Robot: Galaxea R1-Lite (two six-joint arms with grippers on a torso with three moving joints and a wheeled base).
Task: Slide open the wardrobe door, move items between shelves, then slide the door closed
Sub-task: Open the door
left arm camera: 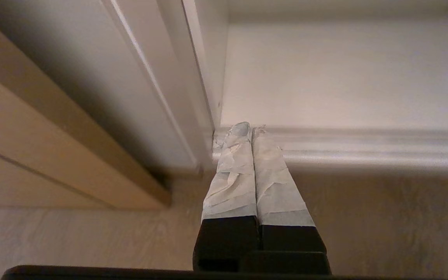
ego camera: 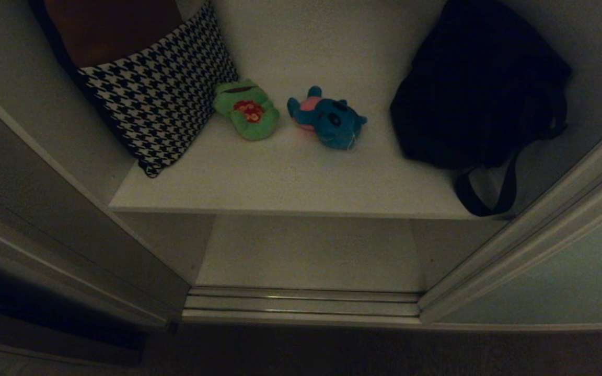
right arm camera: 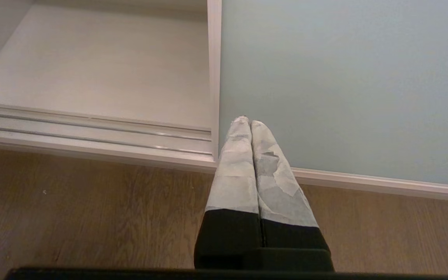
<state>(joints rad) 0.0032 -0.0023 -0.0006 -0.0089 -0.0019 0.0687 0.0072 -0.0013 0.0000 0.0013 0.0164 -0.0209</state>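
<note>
The wardrobe stands open, its pale grey-green sliding door [ego camera: 557,277] [right arm camera: 344,85] pushed to the right. On the upper white shelf [ego camera: 290,183] lie a green plush toy [ego camera: 247,109] with a red spot and a blue plush toy [ego camera: 330,119] with a pink patch, side by side. A lower shelf [ego camera: 306,250] [left arm camera: 344,74] shows beneath it. Neither arm appears in the head view. My left gripper [left arm camera: 252,127] hangs shut and empty low over the floor by the wardrobe's left corner. My right gripper [right arm camera: 246,121] hangs shut and empty in front of the door's left edge.
A black-and-white houndstooth cushion [ego camera: 157,91] leans at the shelf's left, against the green toy. A black strapped bag [ego camera: 481,83] fills the shelf's right side, its strap hanging over the front edge. Metal sliding tracks [ego camera: 301,303] [right arm camera: 91,132] run along the wardrobe's base. Wooden floor [right arm camera: 91,217] lies in front.
</note>
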